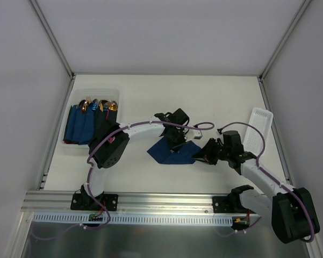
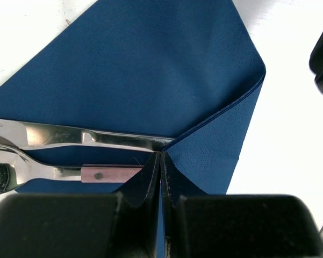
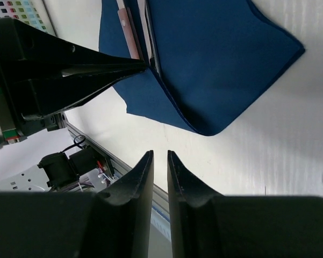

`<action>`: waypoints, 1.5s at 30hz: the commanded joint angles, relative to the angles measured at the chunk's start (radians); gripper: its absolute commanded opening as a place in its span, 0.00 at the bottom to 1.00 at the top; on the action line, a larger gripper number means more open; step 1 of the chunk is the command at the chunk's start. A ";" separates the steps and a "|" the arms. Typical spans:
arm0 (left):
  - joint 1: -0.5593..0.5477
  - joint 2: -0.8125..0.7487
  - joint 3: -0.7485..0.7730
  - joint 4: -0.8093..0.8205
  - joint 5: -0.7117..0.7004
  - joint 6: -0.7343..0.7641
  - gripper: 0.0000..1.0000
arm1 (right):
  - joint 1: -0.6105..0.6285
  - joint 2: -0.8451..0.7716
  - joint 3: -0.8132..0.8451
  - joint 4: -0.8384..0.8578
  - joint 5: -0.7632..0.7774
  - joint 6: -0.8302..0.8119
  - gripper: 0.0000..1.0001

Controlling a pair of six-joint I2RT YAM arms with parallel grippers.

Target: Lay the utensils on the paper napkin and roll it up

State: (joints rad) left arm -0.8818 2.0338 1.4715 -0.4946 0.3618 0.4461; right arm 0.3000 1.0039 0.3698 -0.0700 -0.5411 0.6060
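The paper napkin [image 1: 169,154] is a navy square lying at the table's middle, with one side folded up and over. It also shows in the left wrist view [image 2: 150,70] and the right wrist view [image 3: 215,59]. The utensils lie on it under the fold: a silver knife [image 2: 70,137], a piece with a brownish riveted handle [image 2: 110,173], and a spoon-like head [image 2: 0,177]. My left gripper [image 2: 160,155] is shut on the napkin's folded edge, over the napkin in the top view [image 1: 174,146]. My right gripper [image 3: 160,153] [image 1: 203,153] is empty with a narrow gap, just right of the napkin.
A clear bin [image 1: 70,146] at the far left holds dark blue bundles with copper-gold tips [image 1: 88,118]. A white slotted tray [image 1: 258,129] lies at the right edge. A metal rail [image 1: 161,200] runs along the near edge.
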 commanded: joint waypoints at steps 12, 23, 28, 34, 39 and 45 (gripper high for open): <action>0.004 0.031 0.056 -0.004 0.003 0.019 0.00 | 0.182 0.173 -0.011 0.265 0.130 0.189 0.16; 0.006 0.028 0.042 -0.002 -0.004 0.020 0.00 | 0.218 0.311 -0.065 0.478 0.148 0.288 0.14; 0.006 0.034 0.053 -0.004 -0.003 0.016 0.00 | 0.228 0.369 -0.065 0.577 0.130 0.337 0.13; 0.006 0.034 0.049 -0.004 -0.006 0.019 0.00 | 0.240 0.369 -0.054 0.579 0.130 0.354 0.13; 0.007 0.034 0.052 -0.004 -0.001 0.013 0.00 | 0.241 0.413 -0.054 0.553 0.132 0.345 0.12; 0.010 0.032 0.046 -0.004 0.005 0.009 0.00 | 0.241 0.427 -0.074 0.515 0.156 0.351 0.11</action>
State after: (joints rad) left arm -0.8818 2.0609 1.4967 -0.4950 0.3603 0.4454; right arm 0.5346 1.4300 0.3035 0.4591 -0.4160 0.9489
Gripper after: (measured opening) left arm 0.005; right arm 0.108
